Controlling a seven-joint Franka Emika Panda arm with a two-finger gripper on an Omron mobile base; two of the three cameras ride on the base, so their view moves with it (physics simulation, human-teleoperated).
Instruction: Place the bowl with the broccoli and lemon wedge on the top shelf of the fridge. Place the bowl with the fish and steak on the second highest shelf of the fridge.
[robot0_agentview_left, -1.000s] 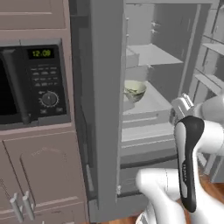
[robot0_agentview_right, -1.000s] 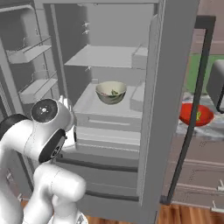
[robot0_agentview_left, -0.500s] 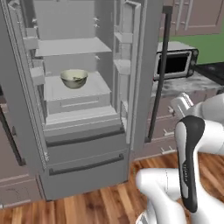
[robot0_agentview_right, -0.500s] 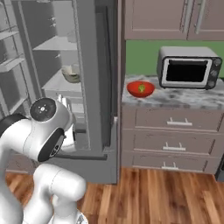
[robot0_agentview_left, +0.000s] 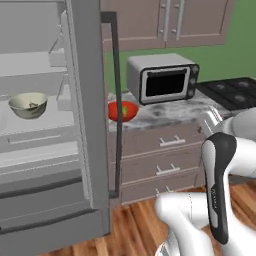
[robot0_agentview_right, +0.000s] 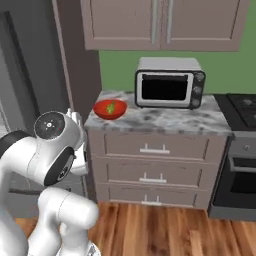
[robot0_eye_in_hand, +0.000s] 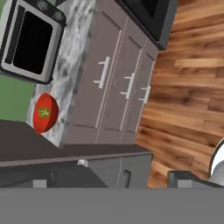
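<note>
On a fridge shelf (robot0_agentview_left: 35, 122), at nine o'clock in the left base view, a pale bowl (robot0_agentview_left: 28, 104) is already sitting, though which shelf I cannot tell. The red bowl (robot0_agentview_right: 110, 108) is waiting on the counter (robot0_agentview_right: 165, 119), at ten o'clock of the right base view. The gripper's state I cannot tell.

a home kitchen — rendered, not filmed. an open fridge (robot0_agentview_left: 85, 125) with white shelves stands beside a marble-look counter (robot0_agentview_right: 165, 120) over grey-brown drawers (robot0_agentview_right: 150, 172), with matching wall cabinets (robot0_agentview_right: 160, 22) above. a toaster oven (robot0_agentview_right: 170, 82) sits on the counter, a black stove (robot0_agentview_right: 240, 150) adjoins it — green wall, wood-plank floor (robot0_agentview_right: 160, 230).
</note>
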